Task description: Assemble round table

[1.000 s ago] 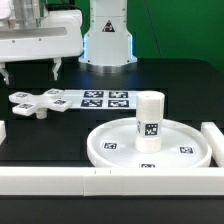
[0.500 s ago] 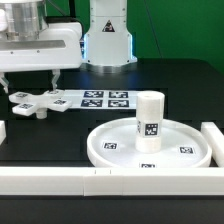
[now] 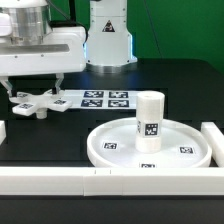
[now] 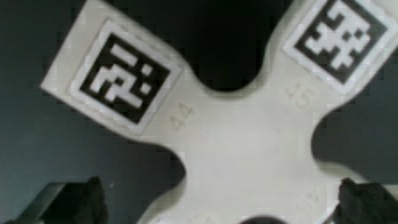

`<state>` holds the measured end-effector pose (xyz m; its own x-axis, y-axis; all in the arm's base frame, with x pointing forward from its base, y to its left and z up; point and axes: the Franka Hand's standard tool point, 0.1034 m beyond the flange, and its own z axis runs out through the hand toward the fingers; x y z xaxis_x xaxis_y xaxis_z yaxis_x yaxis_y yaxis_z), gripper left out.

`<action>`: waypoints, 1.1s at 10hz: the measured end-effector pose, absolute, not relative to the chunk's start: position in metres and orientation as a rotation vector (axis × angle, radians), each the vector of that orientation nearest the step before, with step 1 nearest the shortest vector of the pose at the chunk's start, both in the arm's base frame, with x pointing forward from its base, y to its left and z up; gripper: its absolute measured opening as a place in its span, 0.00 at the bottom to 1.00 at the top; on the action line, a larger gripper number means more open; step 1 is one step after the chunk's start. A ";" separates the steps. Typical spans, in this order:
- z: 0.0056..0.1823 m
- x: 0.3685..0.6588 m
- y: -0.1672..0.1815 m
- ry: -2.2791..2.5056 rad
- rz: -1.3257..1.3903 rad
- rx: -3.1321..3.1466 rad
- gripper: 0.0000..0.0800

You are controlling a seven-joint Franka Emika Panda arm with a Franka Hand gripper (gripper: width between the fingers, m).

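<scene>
Landmark: large white rimmed plastic disc (image 3: 100, 150), flat on the black table (image 3: 60, 135); every place below is told from it.
Short white plastic cylinder (image 3: 149, 122): upright at the disc's middle, apparently seated on the hub. The joint itself is hidden, so whether it is already fixed there is only my judgement.
White plastic cross-shaped piece (image 3: 34, 103): stands on a short stem, well apart from the disc, beyond it toward the exterior view's left. Its tagged faces are turned up, which leaves it free to be taken from above.
Gripper (image 3: 36, 86): hangs directly over the cross-shaped piece, fingers spread wide with nothing between them. In the wrist view the dark fingertips (image 4: 71, 200) stand on either side of the piece, probably lined up to close across it.
Marker board (image 3: 105, 99): thin, flat and white, beyond the disc and just beside the cross-shaped piece.
Long white rectangular bars (image 3: 60, 180): close along the disc's near side and its side toward the exterior view's right, likely a fence to brace parts.
Labels: black-and-white square tags on the disc, cylinder, cross-shaped piece and marker board. No brand, only small moulded numbers beside the cross-shaped piece's tags.
</scene>
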<state>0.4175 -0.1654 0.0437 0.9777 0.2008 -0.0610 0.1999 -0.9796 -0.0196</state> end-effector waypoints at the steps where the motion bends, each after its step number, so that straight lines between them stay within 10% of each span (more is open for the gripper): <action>1: 0.043 0.417 -0.161 -0.344 0.087 -3.116 0.81; 11: 0.033 0.415 -0.160 -0.454 0.105 -3.100 0.81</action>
